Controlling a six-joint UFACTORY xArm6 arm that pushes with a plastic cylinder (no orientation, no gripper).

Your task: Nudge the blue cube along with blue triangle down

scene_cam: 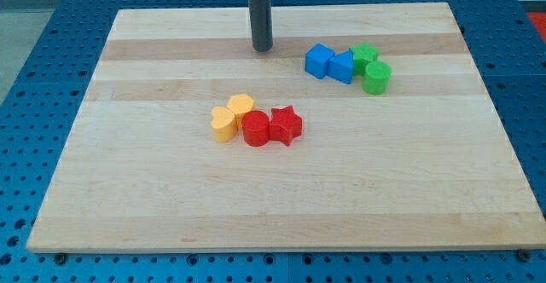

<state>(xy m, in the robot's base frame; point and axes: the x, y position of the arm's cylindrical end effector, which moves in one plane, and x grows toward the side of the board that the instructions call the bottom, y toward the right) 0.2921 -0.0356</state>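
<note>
A pale wooden tabletop [281, 198] with lengthwise plank stripes lies on a blue perforated base [34, 78] that shows around its edges.

The blue cube [319, 60] sits in the upper right part of the tabletop, at the left end of a tight cluster of 4 blocks. Touching its right side is the 2nd blue block, the blue triangle [342, 66], though its shape is hard to make out from this angle. Just right of that pair are 2 green blocks: a green block [365, 55] of unclear shape toward the view's top, and a green cylinder [377, 77] below it and slightly to the right. Both greens are pressed close to the blue triangle.

My tip [262, 49] rests on the tabletop to the view's left of the blue cube, near it but apart, with a strip of bare wood between them. The rod rises straight up and out of the view's top. There is no pincer on this arm, so no open or closed state can be told.

Well apart, near the middle of the tabletop, is another cluster of 4 in a row: a yellow heart [223, 124] at the left, a yellow block [241, 106] just above and right of it, a red cylinder [255, 129], and a red star [286, 125] at the right end. Neighbours in this row touch.
</note>
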